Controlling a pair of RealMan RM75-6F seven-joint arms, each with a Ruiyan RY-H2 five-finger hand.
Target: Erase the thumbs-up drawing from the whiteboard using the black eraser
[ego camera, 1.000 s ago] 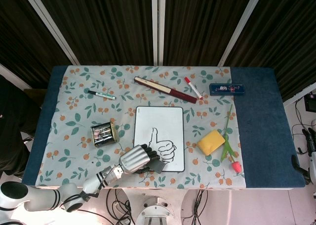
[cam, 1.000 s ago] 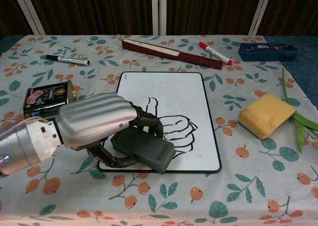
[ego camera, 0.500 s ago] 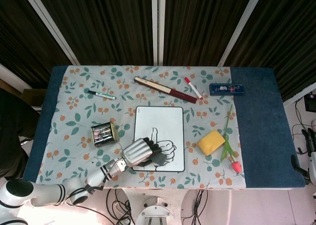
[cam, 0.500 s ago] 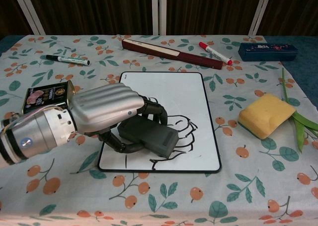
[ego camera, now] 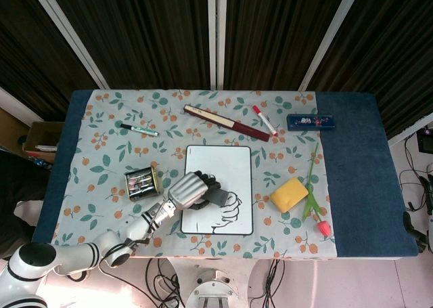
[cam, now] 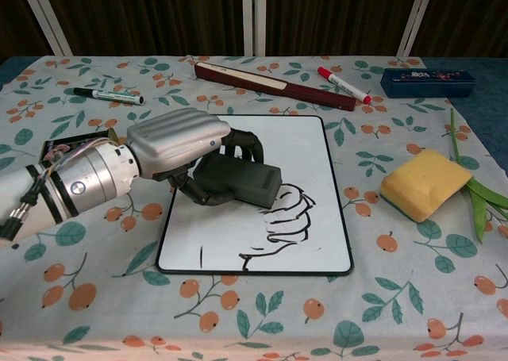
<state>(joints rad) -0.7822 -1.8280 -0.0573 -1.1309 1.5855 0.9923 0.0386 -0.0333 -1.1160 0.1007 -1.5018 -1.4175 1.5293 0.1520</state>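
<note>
Mid-wipe: left hand [cam: 178, 151] grips the black eraser [cam: 238, 181] flat on the whiteboard [cam: 309, 151] at mid-left, drawing's upper part looks gone, fist lines [cam: 279, 222] remain just below the eraser, so next sweep should go down across them.

A white tablecloth [cam: 413, 313] printed with green leaves and orange fruit is seen. At its centre, a black-framed white whiteboard [cam: 313, 151] bears black lines. A yellow sponge [cam: 425, 184] is seen at 3 o'clock, a dark blue case [cam: 427, 82] at 2 o'clock.
</note>
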